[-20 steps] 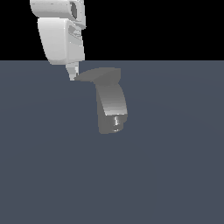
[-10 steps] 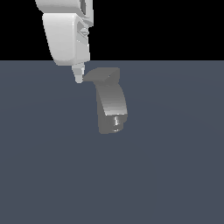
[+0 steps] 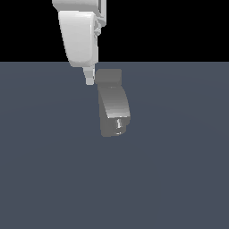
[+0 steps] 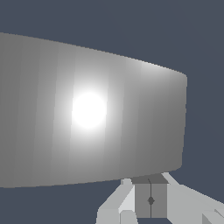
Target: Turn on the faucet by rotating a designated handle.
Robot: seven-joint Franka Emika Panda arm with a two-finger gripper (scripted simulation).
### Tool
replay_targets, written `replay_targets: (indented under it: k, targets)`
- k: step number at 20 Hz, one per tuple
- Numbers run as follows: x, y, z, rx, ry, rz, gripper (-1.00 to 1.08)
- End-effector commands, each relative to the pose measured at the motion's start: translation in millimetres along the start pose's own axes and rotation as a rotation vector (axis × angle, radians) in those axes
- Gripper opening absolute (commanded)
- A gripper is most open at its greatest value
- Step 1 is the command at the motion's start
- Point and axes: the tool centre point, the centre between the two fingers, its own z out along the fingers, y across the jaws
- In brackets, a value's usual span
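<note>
Faucet, grey glossy curved metal fixture [image 3: 114, 109], stands on dark tabletop [image 3: 179, 179], flat grey lever handle [image 3: 109, 77] now swung round, touching white arm's fingers [image 3: 89, 80]; fingers' opening unclear, nothing visibly gripped; rotation apparently progressing.
</note>
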Motion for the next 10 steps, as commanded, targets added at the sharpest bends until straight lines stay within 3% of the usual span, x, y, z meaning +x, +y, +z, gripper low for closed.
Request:
replay_targets:
  k: [1,10]
  targets:
    - [26,0,0,0.002,-0.001,0.024,-1.00]
    - [79,5,0,0.002,0.000,0.027,-1.00]
